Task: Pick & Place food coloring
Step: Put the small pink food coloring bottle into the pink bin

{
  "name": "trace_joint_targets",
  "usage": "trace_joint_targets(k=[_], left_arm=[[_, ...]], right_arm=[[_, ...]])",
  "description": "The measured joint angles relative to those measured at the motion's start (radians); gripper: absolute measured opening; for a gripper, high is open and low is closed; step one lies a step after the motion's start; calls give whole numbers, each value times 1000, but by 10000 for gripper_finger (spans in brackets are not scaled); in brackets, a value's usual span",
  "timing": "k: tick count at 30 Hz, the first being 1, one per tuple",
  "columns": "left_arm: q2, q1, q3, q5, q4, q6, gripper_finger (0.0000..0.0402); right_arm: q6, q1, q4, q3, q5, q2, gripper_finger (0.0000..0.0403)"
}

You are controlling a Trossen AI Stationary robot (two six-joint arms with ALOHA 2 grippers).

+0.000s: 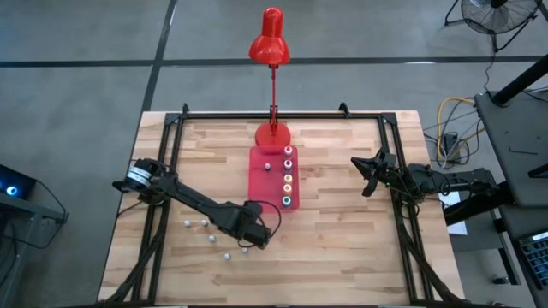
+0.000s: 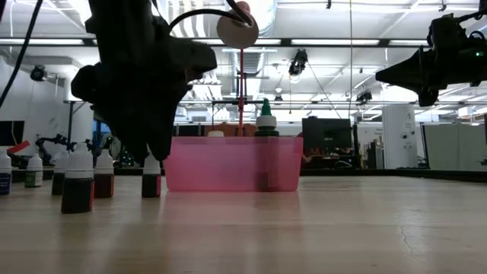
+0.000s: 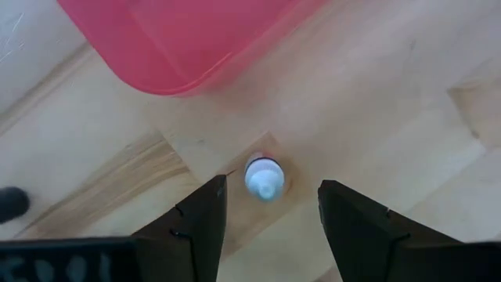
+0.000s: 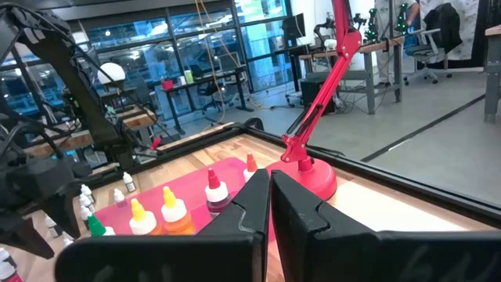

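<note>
A small white-capped food coloring bottle (image 3: 263,177) stands upright on the wooden table just off the near corner of the red tray (image 3: 180,47). My left gripper (image 3: 270,192) hangs over it, pointing down and open, one finger on each side of the cap with a gap on both sides. In the low view the gripper (image 2: 152,148) is just above this bottle (image 2: 151,181). Bottles with coloured caps (image 1: 288,175) stand in the tray (image 1: 261,184). My right gripper (image 4: 270,196) waits shut at the table's right edge (image 1: 368,175).
Several more small bottles (image 1: 204,224) stand loose on the table to the left of my left gripper (image 1: 255,238), and show in a row in the low view (image 2: 77,186). A red desk lamp (image 1: 272,133) stands behind the tray. A black frame (image 1: 171,137) borders the table.
</note>
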Motion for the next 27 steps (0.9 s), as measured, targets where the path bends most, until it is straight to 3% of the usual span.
trace_joint_targets(k=[19, 27], left_arm=[[4, 5, -6, -13, 3, 10, 172], [4, 5, -13, -13, 6, 9, 125]], right_arm=[[0, 0, 0, 0, 0, 0, 9], [0, 0, 0, 0, 0, 0, 9]])
